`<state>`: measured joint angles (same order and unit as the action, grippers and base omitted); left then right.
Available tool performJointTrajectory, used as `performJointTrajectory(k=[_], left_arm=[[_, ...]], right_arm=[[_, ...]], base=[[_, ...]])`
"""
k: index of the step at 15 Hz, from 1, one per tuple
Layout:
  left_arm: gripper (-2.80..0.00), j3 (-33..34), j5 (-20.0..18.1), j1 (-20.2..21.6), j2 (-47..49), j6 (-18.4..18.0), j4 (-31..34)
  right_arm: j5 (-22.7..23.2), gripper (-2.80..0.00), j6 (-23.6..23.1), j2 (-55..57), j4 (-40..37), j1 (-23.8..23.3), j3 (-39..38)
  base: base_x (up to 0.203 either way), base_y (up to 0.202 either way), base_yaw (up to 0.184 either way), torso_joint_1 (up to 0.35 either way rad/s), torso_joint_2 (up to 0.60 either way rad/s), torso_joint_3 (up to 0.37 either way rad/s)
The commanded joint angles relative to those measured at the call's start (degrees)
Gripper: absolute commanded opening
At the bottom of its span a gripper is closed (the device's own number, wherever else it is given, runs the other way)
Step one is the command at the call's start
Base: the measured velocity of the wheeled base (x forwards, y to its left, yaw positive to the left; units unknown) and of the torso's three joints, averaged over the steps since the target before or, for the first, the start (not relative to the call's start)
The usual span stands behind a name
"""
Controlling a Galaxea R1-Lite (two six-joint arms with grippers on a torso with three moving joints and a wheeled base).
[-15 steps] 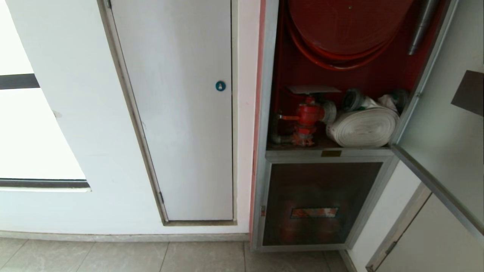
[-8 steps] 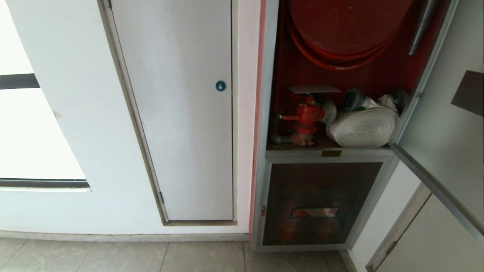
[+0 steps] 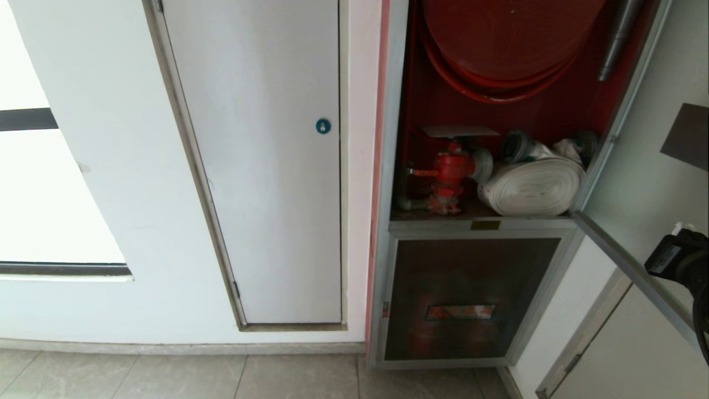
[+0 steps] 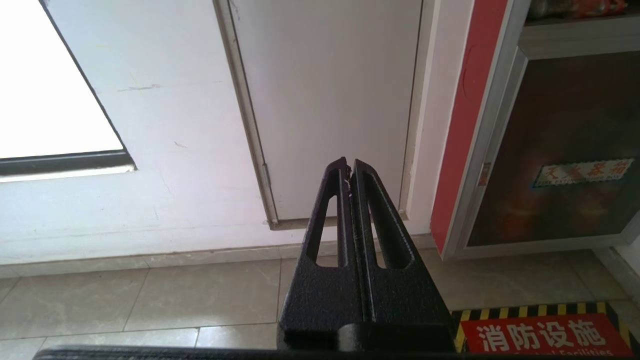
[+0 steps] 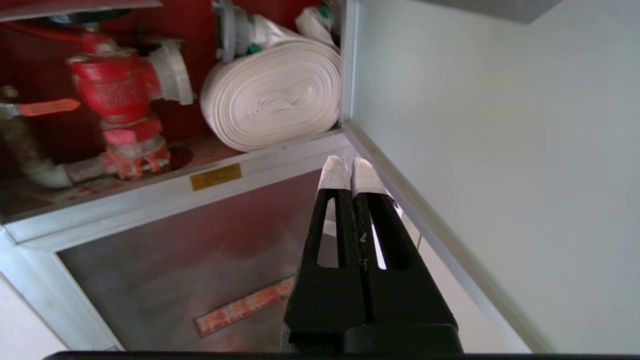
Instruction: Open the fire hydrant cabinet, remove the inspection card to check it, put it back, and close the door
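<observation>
Now the fire hydrant cabinet (image 3: pixel 493 111) stands open, its door (image 3: pixel 653 183) swung out right. Only the right wrist view shows the right gripper (image 5: pixel 351 167) pinched shut, empty, near the door's bottom edge. What may be the inspection card (image 3: pixel 460 131) lies atop the red valve (image 3: pixel 450 169). The right arm's black wrist has newly come in at the head view's right edge. The left gripper (image 4: pixel 349 165) is closed too.

Bright, even daylight; window (image 3: pixel 50 194) blown out (soft shadows).

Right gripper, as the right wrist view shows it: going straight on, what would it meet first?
Probably the silver aluminium bottom edge of the open door, just past the shut, white-tipped right gripper; the white rolled hose lies beyond. Depth is unclear.
</observation>
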<state>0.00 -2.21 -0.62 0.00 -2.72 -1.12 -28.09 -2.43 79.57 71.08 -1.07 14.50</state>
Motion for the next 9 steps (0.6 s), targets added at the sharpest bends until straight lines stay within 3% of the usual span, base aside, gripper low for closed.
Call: performJointTrajectory(k=[1, 5, 9], left_arm=[[-2.80, 0.7, 0.0, 0.0, 0.0, 0.0, 0.0], [-2.80, 0.7, 0.0, 0.0, 0.0, 0.0, 0.0], [-2.80, 0.7, 0.0, 0.0, 0.0, 0.0, 0.0]], right_arm=[[0.0, -2.80, -2.1, -8.3, 0.0, 0.3, -3.2], [0.3, -2.80, -7.5, -23.7, -4.0, 0.4, -6.3], [2.2, -2.80, -9.9, -43.6, -22.5, 0.4, -5.7]], base=[[0.000, 0.000, 0.000, 0.000, 0.00, 0.000], [0.000, 0.000, 0.000, 0.000, 0.00, 0.000], [0.000, 0.000, 0.000, 0.000, 0.00, 0.000]])
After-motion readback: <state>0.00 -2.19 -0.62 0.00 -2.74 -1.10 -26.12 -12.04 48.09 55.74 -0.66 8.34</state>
